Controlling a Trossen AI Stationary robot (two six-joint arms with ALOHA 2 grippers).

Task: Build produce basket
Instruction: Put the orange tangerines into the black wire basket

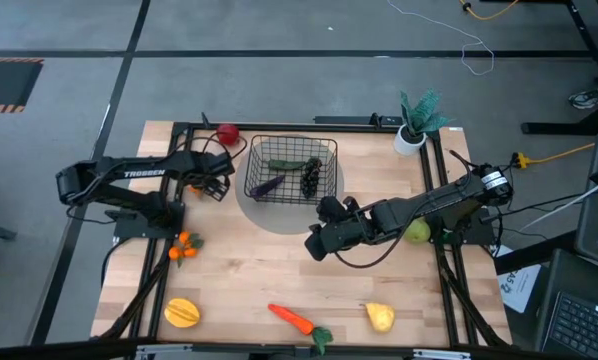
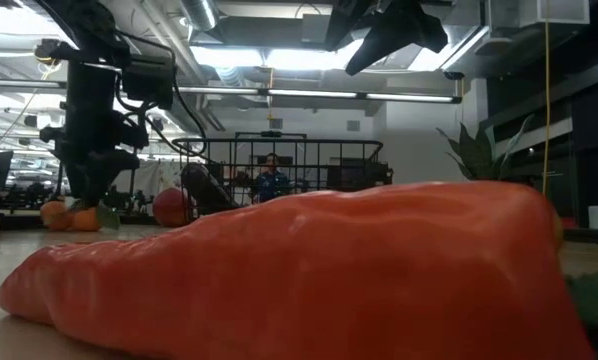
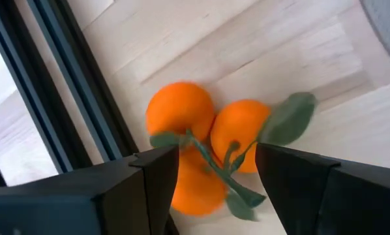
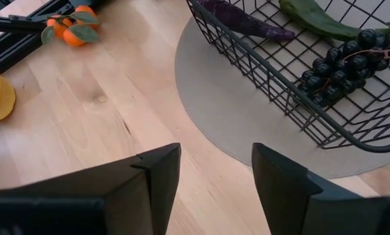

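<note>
With the basket (image 1: 291,167) partly filled, the left gripper (image 3: 214,179) hung partly open over the small oranges (image 3: 208,153), poised to descend and close; the right gripper (image 4: 211,173) waited, open and empty.

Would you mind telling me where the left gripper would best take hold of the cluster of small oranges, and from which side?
Probably from straight above, closing across the middle of the oranges where the fruits meet under the stem. The cluster lies flat on the table, and the left gripper hangs open over it, one finger on either side. The thin leaves would likely slip.
</note>
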